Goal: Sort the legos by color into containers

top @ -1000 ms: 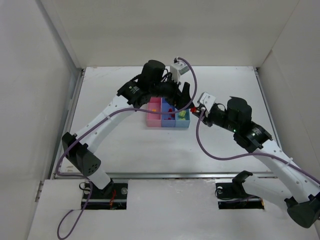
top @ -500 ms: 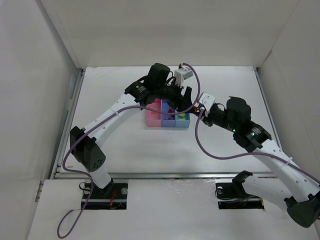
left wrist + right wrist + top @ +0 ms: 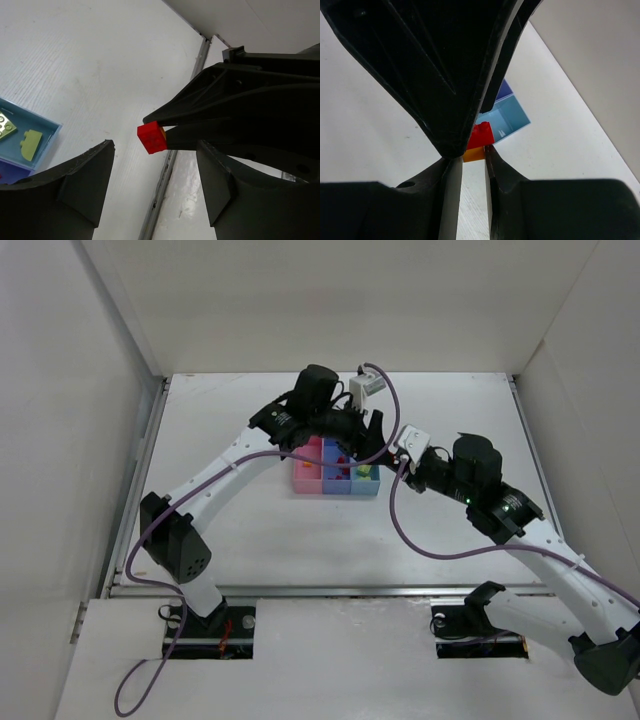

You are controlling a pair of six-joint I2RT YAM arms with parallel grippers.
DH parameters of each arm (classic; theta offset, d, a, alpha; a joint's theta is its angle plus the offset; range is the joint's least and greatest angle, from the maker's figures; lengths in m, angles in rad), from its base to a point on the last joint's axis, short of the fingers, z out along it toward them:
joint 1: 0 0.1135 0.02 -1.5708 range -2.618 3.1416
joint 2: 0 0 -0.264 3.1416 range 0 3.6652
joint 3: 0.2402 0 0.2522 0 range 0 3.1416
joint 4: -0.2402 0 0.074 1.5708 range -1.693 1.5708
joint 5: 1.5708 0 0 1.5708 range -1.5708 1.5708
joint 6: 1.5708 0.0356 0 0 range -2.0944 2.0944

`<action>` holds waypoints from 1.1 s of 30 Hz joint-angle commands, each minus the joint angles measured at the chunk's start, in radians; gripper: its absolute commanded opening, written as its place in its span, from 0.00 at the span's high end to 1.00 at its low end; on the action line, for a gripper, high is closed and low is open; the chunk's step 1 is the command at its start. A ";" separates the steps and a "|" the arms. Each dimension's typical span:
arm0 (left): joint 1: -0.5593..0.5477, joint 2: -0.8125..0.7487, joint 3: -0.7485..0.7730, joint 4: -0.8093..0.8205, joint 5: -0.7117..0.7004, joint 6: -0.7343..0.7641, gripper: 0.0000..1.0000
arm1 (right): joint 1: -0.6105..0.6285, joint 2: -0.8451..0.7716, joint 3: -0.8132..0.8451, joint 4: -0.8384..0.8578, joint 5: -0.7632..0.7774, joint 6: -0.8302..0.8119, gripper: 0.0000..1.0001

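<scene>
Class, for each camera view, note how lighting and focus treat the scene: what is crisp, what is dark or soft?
Top view: soft, even light, faint shadows, bins small but crisp. Left wrist view: red brick sharp and bright, the near fingers almost black, detail lost. Right wrist view: dark fingers crowd the frame; light blue bin behind looks slightly soft.

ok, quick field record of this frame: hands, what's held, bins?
right hand: shut on red lego, orange piece against it
left hand: open, empty, close to the right hand
light blue bin: two yellow-green legos
medium blue bin: red legos
pink bin: contents unclear
</scene>
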 commanded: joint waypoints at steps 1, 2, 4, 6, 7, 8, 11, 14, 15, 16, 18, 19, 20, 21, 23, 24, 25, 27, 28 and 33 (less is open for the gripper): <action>-0.005 -0.023 -0.011 0.089 0.092 -0.084 0.36 | 0.010 -0.008 0.003 0.055 -0.009 -0.005 0.97; -0.005 -0.012 -0.011 0.089 0.092 -0.084 0.39 | 0.010 -0.008 0.003 0.055 -0.009 -0.005 0.97; -0.005 -0.003 -0.011 0.066 0.065 -0.084 0.43 | 0.010 -0.008 0.003 0.055 -0.009 -0.005 0.97; -0.005 -0.003 -0.011 0.054 0.065 -0.084 0.45 | 0.010 -0.008 0.003 0.055 -0.009 -0.005 0.97; -0.005 -0.003 -0.027 0.054 0.065 -0.084 0.46 | 0.010 -0.017 0.003 0.055 -0.009 -0.005 0.97; -0.005 -0.003 -0.036 0.054 0.065 -0.096 0.48 | 0.010 -0.017 0.003 0.055 -0.009 -0.005 0.97; -0.005 -0.003 -0.047 0.077 0.075 -0.107 0.53 | 0.019 -0.017 0.003 0.055 -0.009 -0.005 0.97; -0.005 0.006 -0.035 0.077 0.075 -0.107 0.56 | 0.019 -0.017 0.003 0.055 -0.009 -0.005 0.97; -0.005 0.006 -0.023 0.077 0.075 -0.116 0.58 | 0.019 -0.017 0.003 0.055 -0.009 -0.005 0.97; -0.005 0.015 -0.023 0.087 0.075 -0.116 0.58 | 0.019 -0.017 0.003 0.055 -0.009 -0.005 0.97; -0.005 0.016 -0.014 0.100 0.085 -0.126 0.55 | 0.028 -0.017 0.003 0.055 -0.009 -0.005 0.97; -0.005 0.016 -0.014 0.100 0.085 -0.127 0.55 | 0.028 -0.008 0.003 0.055 -0.009 -0.005 0.97; -0.005 0.026 -0.014 0.100 0.094 -0.137 0.55 | 0.028 -0.008 0.003 0.055 -0.009 -0.005 0.97; -0.005 0.026 -0.014 0.109 0.103 -0.137 0.55 | 0.028 -0.008 0.003 0.055 -0.009 -0.005 0.97; -0.005 0.026 -0.014 0.109 0.103 -0.148 0.59 | 0.028 -0.008 0.003 0.055 -0.009 -0.005 0.97; 0.004 0.026 -0.023 0.120 0.103 -0.159 0.61 | 0.028 -0.008 0.003 0.055 -0.009 -0.005 0.97; 0.004 0.026 -0.023 0.120 0.114 -0.174 0.61 | 0.028 -0.008 0.012 0.055 -0.009 -0.005 0.97; 0.013 0.035 -0.032 0.137 0.143 -0.194 0.74 | 0.037 -0.008 0.012 0.055 -0.009 -0.005 0.97; 0.013 0.035 -0.032 0.137 0.143 -0.194 0.78 | 0.037 -0.008 0.012 0.055 -0.009 -0.005 0.97; 0.024 0.026 -0.041 0.126 0.143 -0.194 0.87 | 0.037 -0.019 0.012 0.055 0.010 -0.005 0.97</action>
